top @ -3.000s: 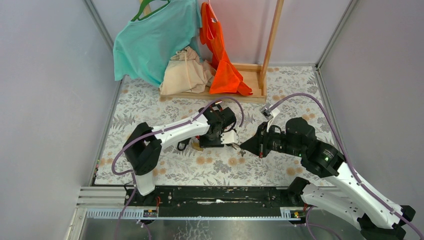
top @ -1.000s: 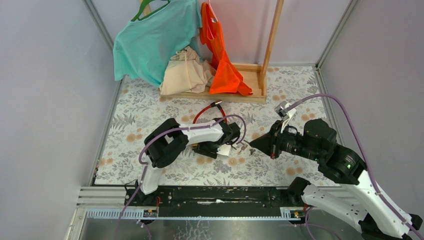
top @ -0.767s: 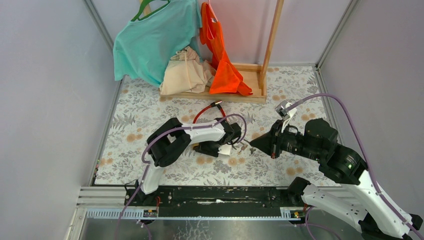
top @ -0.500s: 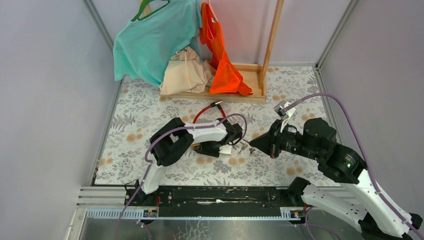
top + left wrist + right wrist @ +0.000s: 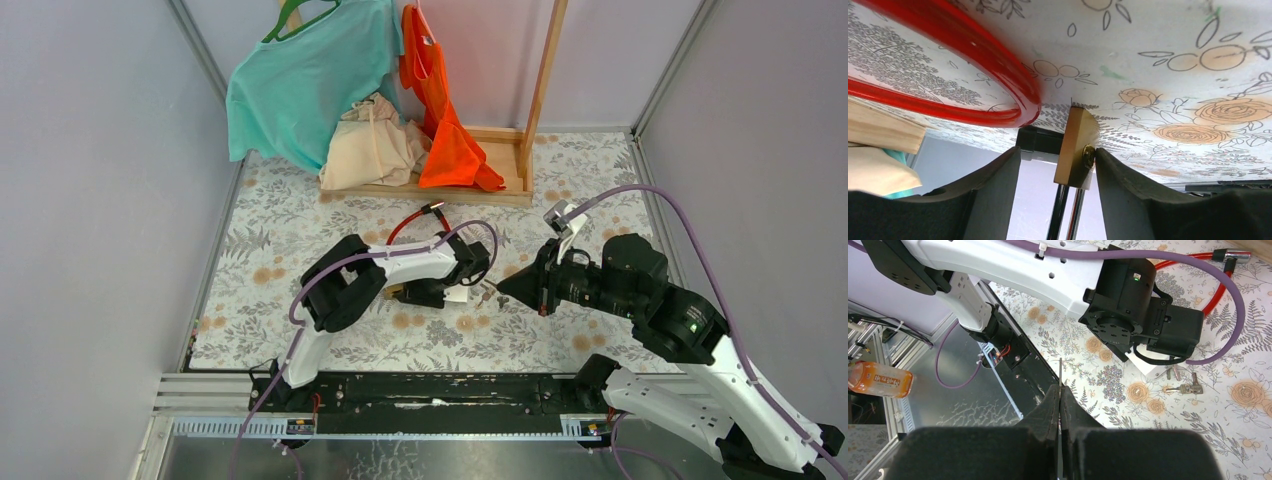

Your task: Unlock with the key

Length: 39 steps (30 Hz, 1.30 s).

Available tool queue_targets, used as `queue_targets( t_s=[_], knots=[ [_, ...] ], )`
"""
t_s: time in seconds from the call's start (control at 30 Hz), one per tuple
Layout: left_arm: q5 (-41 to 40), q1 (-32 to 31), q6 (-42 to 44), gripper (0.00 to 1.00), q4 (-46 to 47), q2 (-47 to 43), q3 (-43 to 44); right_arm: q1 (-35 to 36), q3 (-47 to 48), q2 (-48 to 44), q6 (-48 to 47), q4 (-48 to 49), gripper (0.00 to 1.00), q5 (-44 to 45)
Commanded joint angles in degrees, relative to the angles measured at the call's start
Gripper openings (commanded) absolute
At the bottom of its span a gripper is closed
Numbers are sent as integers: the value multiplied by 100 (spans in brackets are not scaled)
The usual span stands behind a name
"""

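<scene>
The brass padlock sits against the floral surface, between the jaws of the left gripper. Those jaws are apart: one finger touches the padlock's side with the round fitting, while the other stands clear of it. The red cable curves off just beside the padlock. Right of the padlock, the right gripper has its jaws pressed together on the key (edge-on, a thin sliver). Loose keys lie near the padlock, on its right.
</scene>
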Motion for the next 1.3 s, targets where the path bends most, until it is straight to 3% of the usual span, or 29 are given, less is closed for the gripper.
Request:
queue_targets(
  t_s=[0.0,0.33,0.47,0.57,0.7,1.03,1.27],
  knots=[
    [47,-32,-157,62,-261,113,202,-16,261,24,-88,50,0,-138],
    [4,-31,-134,60,-394,207,39,-18,297,60,-88,54,0,-169],
    [45,-30,-156,53,-510,302,122,-16,308,49,-88,52,0,-152],
    [83,-32,-163,35,-539,320,187,-17,300,41,-80,61,0,-143],
    [224,-31,-164,1,-539,217,231,-16,304,43,-80,64,0,-147],
    [731,194,-160,0,-682,-420,446,-16,401,37,-101,76,0,-46],
    [2525,1195,-105,0,-1177,-1292,1457,-16,746,93,-298,-63,0,102]
  ],
)
